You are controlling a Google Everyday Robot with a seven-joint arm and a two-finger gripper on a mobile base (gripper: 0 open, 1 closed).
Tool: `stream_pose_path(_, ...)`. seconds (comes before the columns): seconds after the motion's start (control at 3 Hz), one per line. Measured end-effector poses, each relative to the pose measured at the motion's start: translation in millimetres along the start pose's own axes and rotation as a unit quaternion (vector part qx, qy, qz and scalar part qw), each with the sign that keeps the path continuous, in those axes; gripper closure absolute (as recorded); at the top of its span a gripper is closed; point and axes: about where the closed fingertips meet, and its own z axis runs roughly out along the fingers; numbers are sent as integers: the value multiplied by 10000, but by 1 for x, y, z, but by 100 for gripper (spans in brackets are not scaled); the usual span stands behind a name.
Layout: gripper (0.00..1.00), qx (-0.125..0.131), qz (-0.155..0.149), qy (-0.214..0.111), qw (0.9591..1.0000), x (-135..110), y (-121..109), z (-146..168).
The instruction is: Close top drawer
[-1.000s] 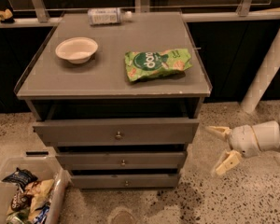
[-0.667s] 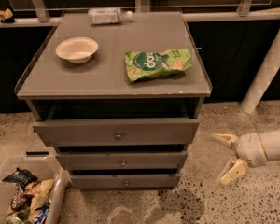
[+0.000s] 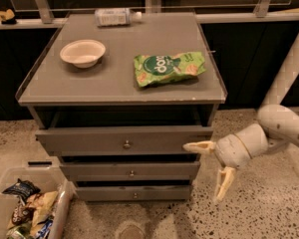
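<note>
The top drawer [image 3: 89, 141] is a wide grey drawer with a small round silver knob [image 3: 126, 144]. It stands pulled out from the grey cabinet [image 3: 55, 91], with a dark gap above its front. My gripper [image 3: 212, 171] is open at the drawer front's right end. Its upper finger [image 3: 199, 147] points left at the front's right edge; I cannot tell whether it touches. Its lower finger [image 3: 223, 183] hangs down towards the floor. The pale arm [image 3: 281, 126] reaches in from the right.
Two shorter drawers [image 3: 131, 172] sit below, also slightly out. On the cabinet top lie a white bowl [image 3: 82, 52], a green snack bag [image 3: 168, 67] and a bottle [image 3: 114, 16]. A clear bin of snack packets [image 3: 25, 210] stands on the speckled floor at lower left.
My gripper has moved left from open floor space to the right end of the top drawer's front. The drawer looks unmoved.
</note>
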Motion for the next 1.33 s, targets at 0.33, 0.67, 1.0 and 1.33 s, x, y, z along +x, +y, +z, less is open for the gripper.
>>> stream_pose_path(0.33,0,-537,-660,-179,9962,-25,-20,21)
stream_pose_path(0.67,0,-274,-743,-362,9962,-28,-70,19)
stream_pose_path(1.0,0,-274,-743,-363,9962,-28,-70,19)
stream_pose_path(1.33,0,-115,-627,-460,9969,-27,-90,27)
